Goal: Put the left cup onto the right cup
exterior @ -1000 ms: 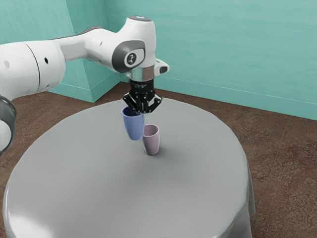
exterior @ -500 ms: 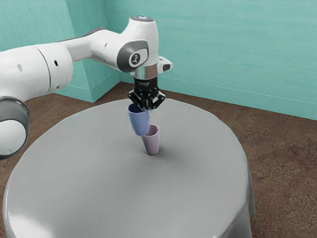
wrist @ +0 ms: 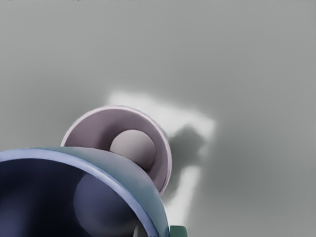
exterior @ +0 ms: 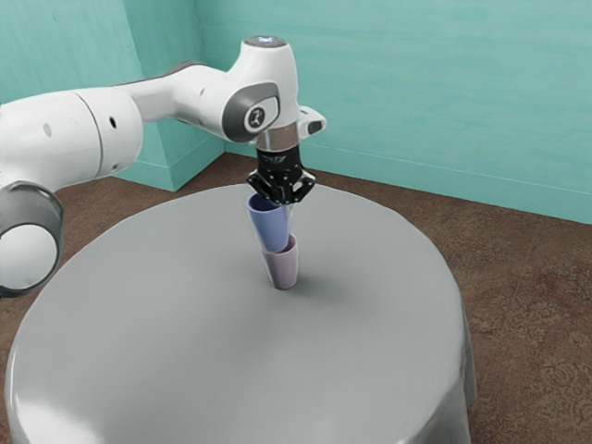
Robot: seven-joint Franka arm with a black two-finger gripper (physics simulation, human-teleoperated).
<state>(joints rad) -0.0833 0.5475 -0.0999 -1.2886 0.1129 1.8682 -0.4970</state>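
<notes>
Just above the centre of the exterior view, the claw (exterior: 277, 196) is closed on the rim of the blue cup (exterior: 268, 227), pinching its wall. The cup hangs slightly tilted, its base at the mouth of the pink cup (exterior: 283, 266), which stands upright on the grey desk (exterior: 185, 351). From the wrist, the blue cup (wrist: 59, 197) overlaps the pink cup's (wrist: 94, 131) rim.
</notes>
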